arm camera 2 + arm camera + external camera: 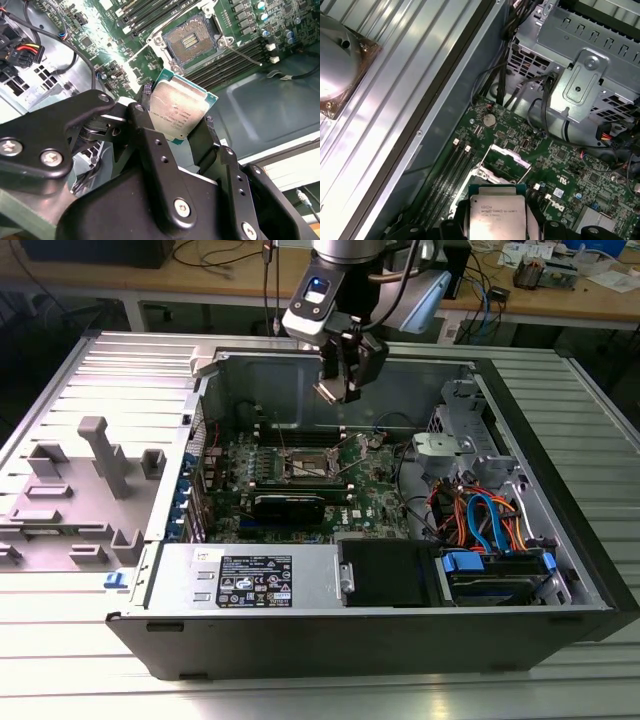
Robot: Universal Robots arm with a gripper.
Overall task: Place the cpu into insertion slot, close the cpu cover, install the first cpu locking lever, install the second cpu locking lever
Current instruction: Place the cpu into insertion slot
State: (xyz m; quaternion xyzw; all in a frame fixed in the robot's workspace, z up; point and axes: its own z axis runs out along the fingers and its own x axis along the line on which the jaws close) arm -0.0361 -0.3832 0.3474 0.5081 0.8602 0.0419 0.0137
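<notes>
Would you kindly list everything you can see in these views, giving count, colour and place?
computer case: one, black and grey, open, lying on the table
table: one, ribbed silvery metal, under the case
motherboard: one, green, on the case floor
insertion slot: one, dark centre with silvery rim, on the motherboard, empty
memory slots: several, black, beside the slot
cables: a bundle, blue, orange and black, at the exterior view's right inside the case
fixture: one, grey, beside the case at the exterior view's left
cpu: one, silver-grey top, held above the motherboard
hand: one, black, shut on the cpu
</notes>
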